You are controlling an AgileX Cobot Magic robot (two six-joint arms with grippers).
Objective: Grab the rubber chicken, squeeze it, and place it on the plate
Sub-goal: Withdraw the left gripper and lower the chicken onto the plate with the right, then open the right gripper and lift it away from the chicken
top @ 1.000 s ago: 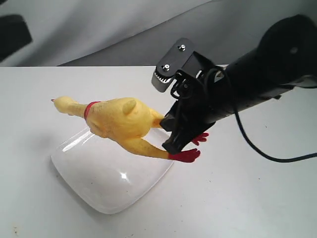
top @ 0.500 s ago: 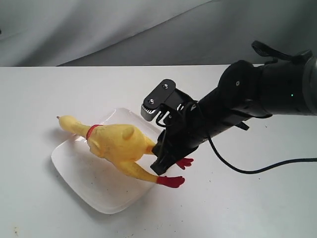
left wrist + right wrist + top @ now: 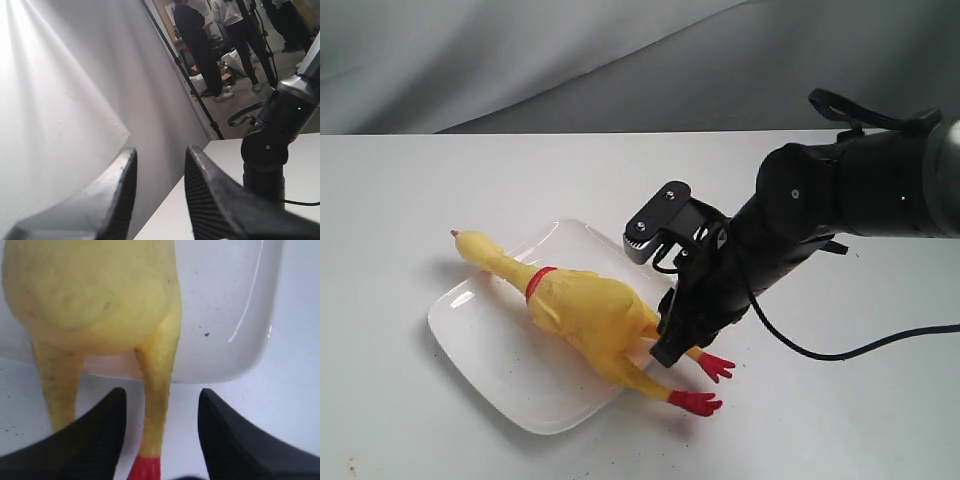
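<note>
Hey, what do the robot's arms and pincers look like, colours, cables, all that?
The right arm is a thick, rounded black tube with a tiny green light and a thin black cable trailing off it. A black bracket with two screws sits at its wrist. The right pincer and left pincer have dark, tapered fingers; the left's are ribbed inside.

1. A yellow rubber chicken (image 3: 585, 310) with a red neck band lies stretched across the plate, its plump body resting on the dish. Its head and small red beak tip reach out past the far left rim.
2. Its two thin legs stick out over the near right edge, and the red feet lie off the dish.
3. The plate (image 3: 490, 345), glossy white, shallow and rounded-square, sits flat, speckled with a few dark flecks.
</note>
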